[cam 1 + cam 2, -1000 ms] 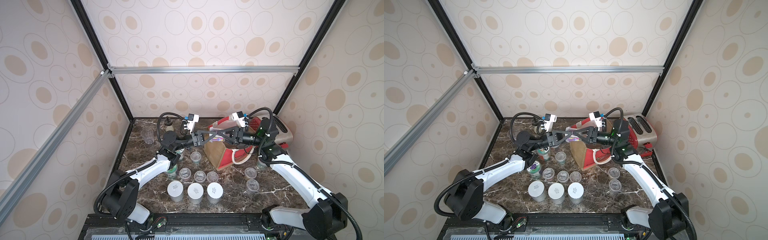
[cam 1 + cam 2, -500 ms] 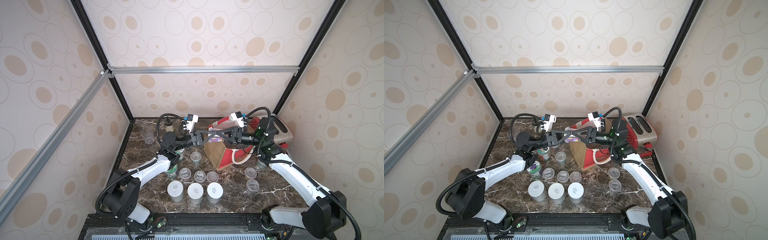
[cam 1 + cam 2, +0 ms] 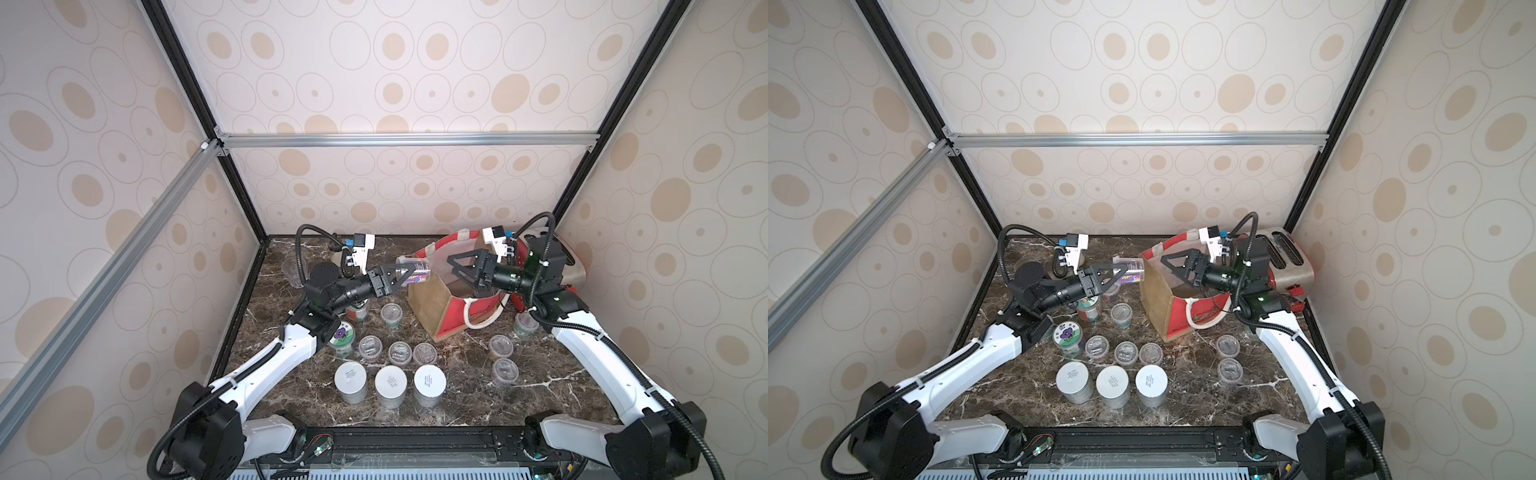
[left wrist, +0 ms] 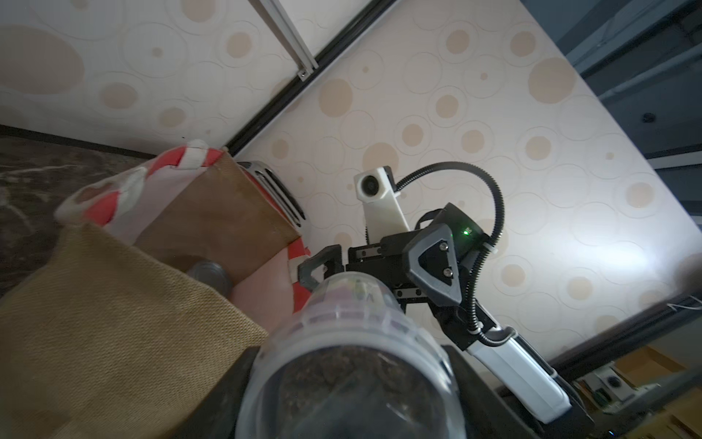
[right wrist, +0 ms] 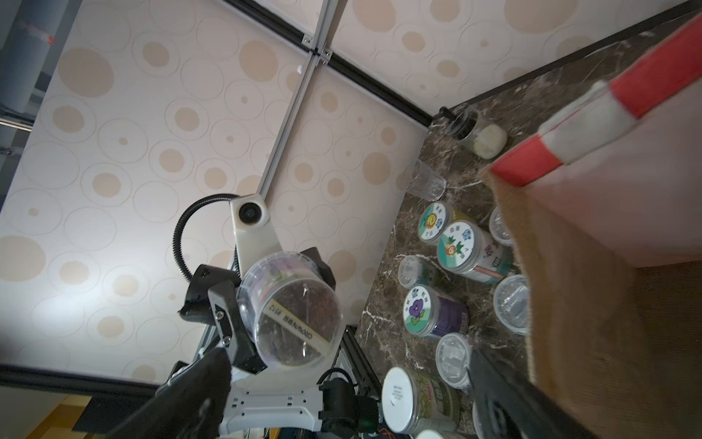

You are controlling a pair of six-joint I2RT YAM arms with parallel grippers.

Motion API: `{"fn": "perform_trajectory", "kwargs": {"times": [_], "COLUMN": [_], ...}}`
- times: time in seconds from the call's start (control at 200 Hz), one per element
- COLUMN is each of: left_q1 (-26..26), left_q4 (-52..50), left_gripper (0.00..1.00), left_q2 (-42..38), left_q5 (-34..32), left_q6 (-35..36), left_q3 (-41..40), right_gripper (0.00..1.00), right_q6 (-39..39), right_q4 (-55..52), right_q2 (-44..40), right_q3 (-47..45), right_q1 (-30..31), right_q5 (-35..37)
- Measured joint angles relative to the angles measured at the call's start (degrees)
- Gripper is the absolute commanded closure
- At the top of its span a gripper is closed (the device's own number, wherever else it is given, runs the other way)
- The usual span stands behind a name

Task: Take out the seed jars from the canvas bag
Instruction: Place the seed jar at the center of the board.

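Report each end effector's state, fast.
Left end effector: closed on a clear seed jar, held off the table.
Right end effector: open, holding nothing, over the canvas bag.

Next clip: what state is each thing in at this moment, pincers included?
Left pincer, shut on jar.
Jar, held sideways off the table, beside the bag's rim.
Right pincer, open, empty, above the bag's mouth.
Bag, standing, mouth open.
White-lid jars, upright on the table, lids on.
Tumbler, upright, empty.
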Motion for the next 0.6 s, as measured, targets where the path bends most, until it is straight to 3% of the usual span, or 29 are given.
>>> {"fn": "perform_trajectory", "kwargs": {"times": [0.275,0.6], "left_q1": [4.5,17.2], "left_q4": [-29.5,-41.5], "left_gripper": [0.39,0.39], "left_q2": [-2.7,0.9], "left_q5": [-19.6,-33.1], "left_q6": [16.9,26.8], "left_q3": [6.6,9.2], "right_gripper": [0.00,0.00], "right_q6": [-3.3,-7.7], "right_q4": [-5.1,-10.4], "right_q2": [-0.8,-2.3], "right_q3": [-1.4,-1.4], "right_q1": [0.0,0.0], "right_q5": [1.9,2.8]}}
